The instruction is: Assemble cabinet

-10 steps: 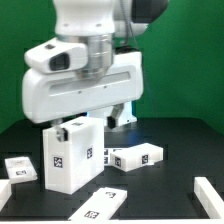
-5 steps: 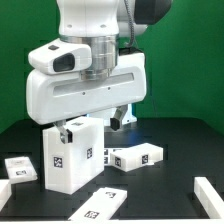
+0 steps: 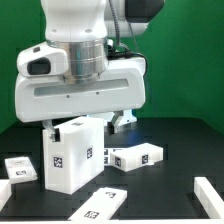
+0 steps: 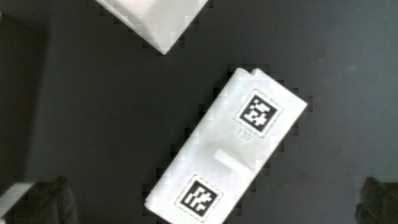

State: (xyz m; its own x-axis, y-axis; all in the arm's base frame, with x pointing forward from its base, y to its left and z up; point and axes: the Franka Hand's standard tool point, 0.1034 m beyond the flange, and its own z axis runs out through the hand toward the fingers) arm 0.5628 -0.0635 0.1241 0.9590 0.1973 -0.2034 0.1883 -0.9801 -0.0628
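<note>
The gripper (image 3: 88, 122) now sits almost where it did a second ago in the exterior view. I take it to be turning nearly on the spot. None of the parts on the table (image 3: 170, 135) has shifted meanwhile. That looks like a gripper turning above the parts, neither carrying nor pressing anything.

The wrist view bears this out. The dark fingertips (image 4: 36, 203) stand at opposite edges with only bare table and the end of a flat panel (image 4: 231, 150) between them, so the jaws are spread wide and empty. That panel lies directly below the gripper, slantwise to the line between the fingers. Which of the exterior view's panels it is, I cannot tell. A white corner (image 4: 157, 22) shows beyond it, part unknown.

The cabinet box (image 3: 72, 152) stands upright just behind the gripper, its top meeting the gripper's lower rim in the exterior view. Contact cannot be judged from there.

Loose panels lie flat around the box:
- the right panel (image 3: 135, 158) is just beside it;
- the left panel (image 3: 20, 168) is near;
- the front panel (image 3: 100, 203) lies toward the camera;
- the far panel (image 3: 208, 195) is well apart.

Nothing is joined yet, so the cabinet is at an early stage. The next move probably calls for a descent onto a panel.

No brand or readable writing appears anywhere. The only markings are the black-and-white square tags (image 4: 260, 112), whose patterns are too small to decode.
</note>
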